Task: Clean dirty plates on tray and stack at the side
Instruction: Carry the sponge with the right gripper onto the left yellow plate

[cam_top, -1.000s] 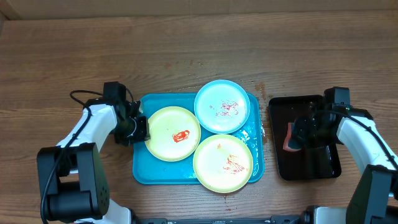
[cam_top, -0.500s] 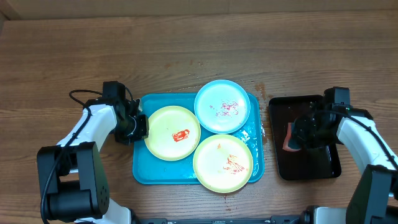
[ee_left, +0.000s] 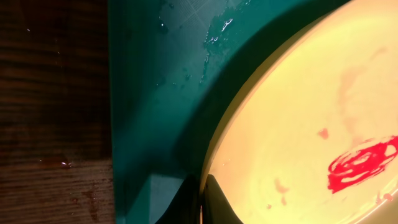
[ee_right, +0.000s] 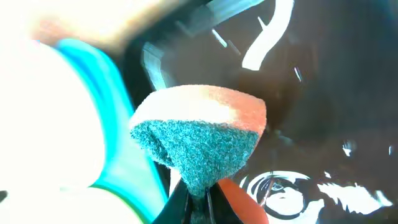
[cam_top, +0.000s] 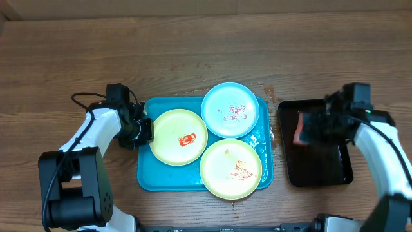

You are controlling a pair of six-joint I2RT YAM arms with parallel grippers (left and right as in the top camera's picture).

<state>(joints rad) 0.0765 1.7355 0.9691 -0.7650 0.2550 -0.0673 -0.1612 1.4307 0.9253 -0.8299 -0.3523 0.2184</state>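
The turquoise tray (cam_top: 149, 179) carries three plates. One yellow-green plate (cam_top: 179, 138) with a red smear lies at the left, a light blue plate (cam_top: 230, 110) behind, and a second yellow-green plate (cam_top: 230, 169) in front. My left gripper (cam_top: 147, 131) is shut on the left plate's rim; the left wrist view shows that rim (ee_left: 214, 149) pinched between the dark fingertips of the left gripper (ee_left: 202, 202), above the tray floor (ee_left: 155, 93). My right gripper (cam_top: 309, 129) is shut on an orange sponge (ee_right: 199, 134) with a teal scrub face, held over the black tray (cam_top: 322, 169).
The black tray (ee_right: 323, 93) at the right is wet and reflective. Wood table (cam_top: 206, 51) surrounds both trays, with open room behind them and at the far left. A cable (cam_top: 87, 98) loops near the left arm.
The left gripper's fingers have closed onto the left plate's rim. The right arm has risen and shifted back a little with the sponge, blurred in motion.
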